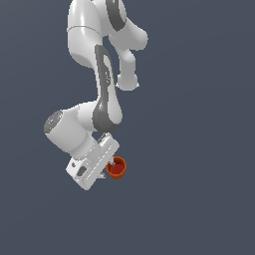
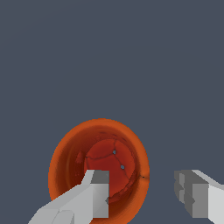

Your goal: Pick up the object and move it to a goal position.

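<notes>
Cup (image 2: 99, 168) placement first: the little orange-red one sits right at the tip of the end effector (image 1: 110, 168), on the exterior view's right side of the white hand, low in the scene under the bent arm (image 1: 99, 84).

From the wrist view, one finger (image 2: 89, 197) reaches down inside the cup, over the darker red bottom, and the other finger (image 2: 197, 197) sits outside the rim with a visible gap to the wall. So the end effector is spread, straddling one side of the cup wall and not squeezing it yet. That makes sense to me as a rim grab: the cup is narrower than the hand, but pinching one wall needs less opening than going around the whole thing.

Can't tell from either view whether the cup is resting on a tabletop or already off it, since the background is just flat grey-blue everywhere. No goal marker visible either.

My guess is the pinch comes next, then the carry.
</notes>
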Motion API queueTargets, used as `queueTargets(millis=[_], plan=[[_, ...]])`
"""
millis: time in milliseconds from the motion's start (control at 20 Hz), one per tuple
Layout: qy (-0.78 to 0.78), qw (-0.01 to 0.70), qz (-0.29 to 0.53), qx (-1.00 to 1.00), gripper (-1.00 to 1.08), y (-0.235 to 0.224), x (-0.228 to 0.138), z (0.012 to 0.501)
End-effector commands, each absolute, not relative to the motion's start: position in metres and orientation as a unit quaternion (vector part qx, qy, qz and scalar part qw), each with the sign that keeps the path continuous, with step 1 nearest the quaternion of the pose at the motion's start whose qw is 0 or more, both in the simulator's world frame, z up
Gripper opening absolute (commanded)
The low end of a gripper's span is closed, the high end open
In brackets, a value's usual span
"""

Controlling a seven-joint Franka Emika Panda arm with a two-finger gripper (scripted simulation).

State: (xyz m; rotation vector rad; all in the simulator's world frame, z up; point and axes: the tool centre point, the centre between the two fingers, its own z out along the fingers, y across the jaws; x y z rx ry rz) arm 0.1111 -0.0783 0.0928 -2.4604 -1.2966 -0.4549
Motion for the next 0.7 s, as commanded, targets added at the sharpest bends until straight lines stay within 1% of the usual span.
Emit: queueTargets(millis=[0, 400, 650], plan=[[-0.461, 0.162, -0.166, -0.856, 0.28, -0.081, 0.113, 0.092], [-0.465, 0.163, -0.171, -0.853, 0.28, -0.083, 0.114, 0.091], [-0.466, 0.163, -0.171, -0.853, 0.28, -0.076, 0.116, 0.078]])
